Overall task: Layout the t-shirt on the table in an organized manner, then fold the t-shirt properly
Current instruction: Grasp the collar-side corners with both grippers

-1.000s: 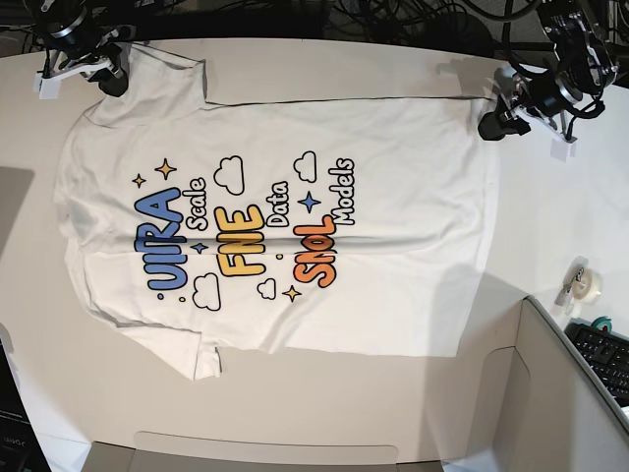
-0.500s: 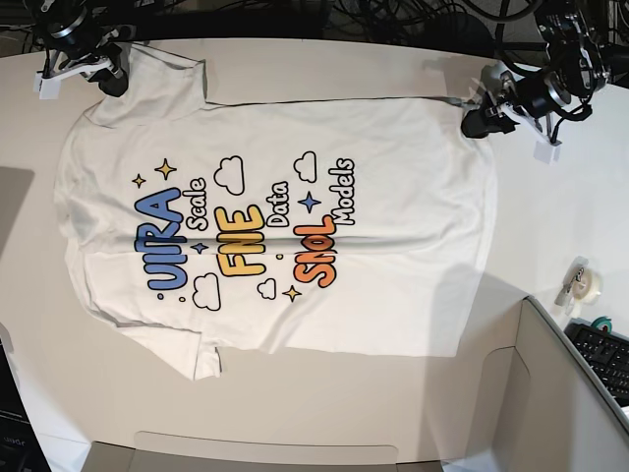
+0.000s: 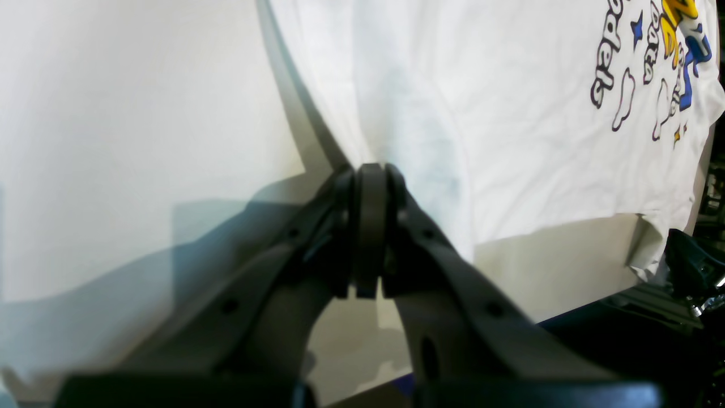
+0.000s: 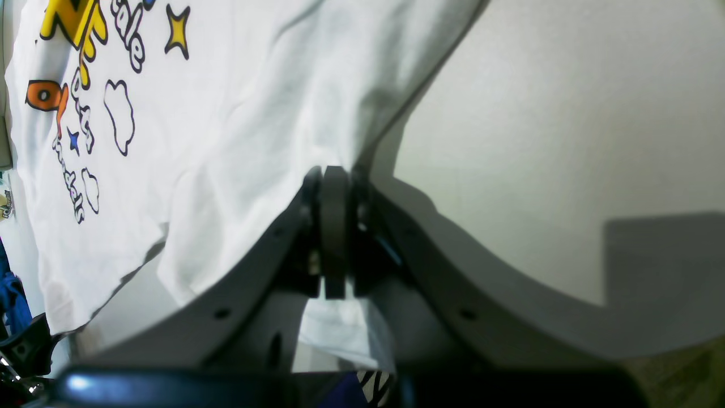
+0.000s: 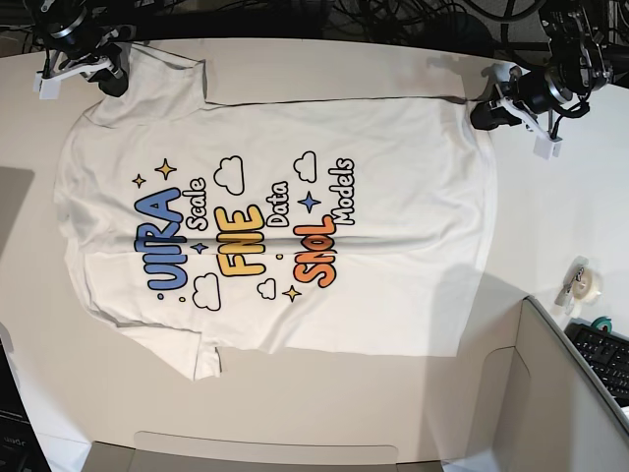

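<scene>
The white t-shirt [image 5: 393,275] lies flat and print-up on the off-white table [image 5: 550,216], with its sleeves to the left and its hem to the right in the base view. My left gripper [image 5: 480,116] is at the far hem corner. In the left wrist view it [image 3: 371,170] is shut, with the t-shirt [image 3: 510,113] edge gathered into its tips. My right gripper [image 5: 110,81] sits at the far sleeve. In the right wrist view it [image 4: 334,173] is shut on bunched t-shirt [image 4: 226,141] fabric.
A roll of tape [image 5: 587,283] lies near the table's right edge. A grey box [image 5: 550,393] stands at the near right, with a keyboard [image 5: 604,359] behind it. Dark cables [image 5: 393,15] run along the far edge. A flat grey panel [image 5: 265,457] sits at the near edge.
My left gripper shifted slightly at the far hem corner. The right gripper and the rest of the shirt have not moved.
</scene>
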Controlling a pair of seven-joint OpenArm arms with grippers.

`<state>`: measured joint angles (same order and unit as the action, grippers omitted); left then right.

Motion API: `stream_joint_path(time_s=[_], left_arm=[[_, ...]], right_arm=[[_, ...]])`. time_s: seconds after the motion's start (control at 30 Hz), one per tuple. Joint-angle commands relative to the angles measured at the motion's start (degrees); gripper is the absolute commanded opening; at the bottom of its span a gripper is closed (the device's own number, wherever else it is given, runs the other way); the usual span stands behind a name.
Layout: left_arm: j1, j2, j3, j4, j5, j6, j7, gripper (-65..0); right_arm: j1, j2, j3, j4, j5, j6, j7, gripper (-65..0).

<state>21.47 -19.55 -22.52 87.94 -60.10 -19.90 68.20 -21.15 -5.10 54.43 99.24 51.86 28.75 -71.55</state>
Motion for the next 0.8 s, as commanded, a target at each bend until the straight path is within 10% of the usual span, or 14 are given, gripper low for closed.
stream_joint_path(time_s=[0.0,0.23,0.77], left_arm=[[1.43,-0.36,-0.03,1.25,5.72,1.48,2.34,-64.9],[4.68,-0.36,-0.03,12.67,5.72,-6.17,0.15,-64.7],[4.42,-0.45,-5.12,20.32,5.72,-6.25,0.15,-64.7]], right_arm=[[-0.79,0.05,-0.06,0.93,-3.20,-0.58,-3.48,-65.0],[-0.88,1.63,0.03,6.12,-3.20,-0.58,-5.42,-65.0],[-4.30,1.72,0.03,16.93,-1.35,-0.58,-5.77,-65.0]])
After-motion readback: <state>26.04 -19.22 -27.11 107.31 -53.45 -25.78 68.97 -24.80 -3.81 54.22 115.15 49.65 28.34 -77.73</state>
